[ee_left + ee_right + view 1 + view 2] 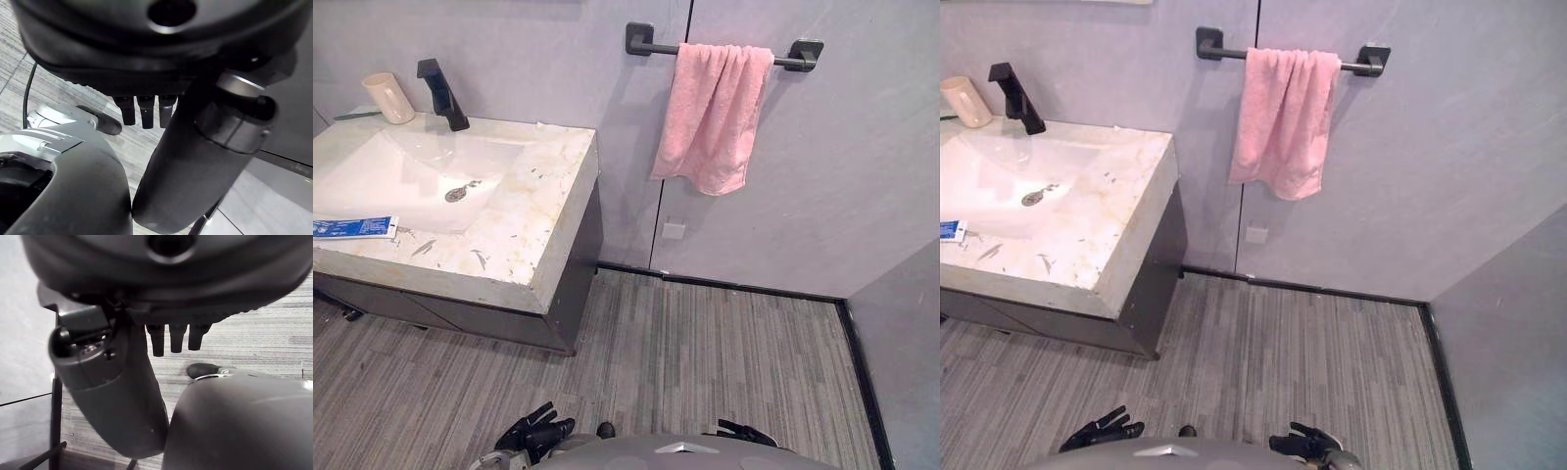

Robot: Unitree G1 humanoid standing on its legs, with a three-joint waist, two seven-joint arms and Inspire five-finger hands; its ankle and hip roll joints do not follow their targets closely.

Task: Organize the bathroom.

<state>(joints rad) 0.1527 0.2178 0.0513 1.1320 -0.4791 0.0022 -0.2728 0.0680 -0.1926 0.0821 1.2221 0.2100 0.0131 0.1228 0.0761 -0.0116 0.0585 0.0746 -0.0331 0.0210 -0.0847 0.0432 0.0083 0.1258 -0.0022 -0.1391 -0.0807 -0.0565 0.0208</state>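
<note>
A pink towel (713, 114) hangs bunched over a dark wall rail (651, 46). To the left stands a marble-topped vanity (543, 220) with a white basin (406, 176) and a black faucet (441, 94). A blue and white toothpaste tube (352, 227) lies on the counter's front left edge. A cream cup (388, 97) stands at the back by the faucet. My left hand (536, 431) and right hand (1304, 443) hang low near the floor, far from the vanity and the towel. Both hands have relaxed fingers (142, 110) (171, 338) and hold nothing.
Grey striped floor (705, 343) stretches between me and the grey wall. A second wall (901, 333) closes in on the right. The vanity's dark cabinet (573, 284) juts out to a corner on the left.
</note>
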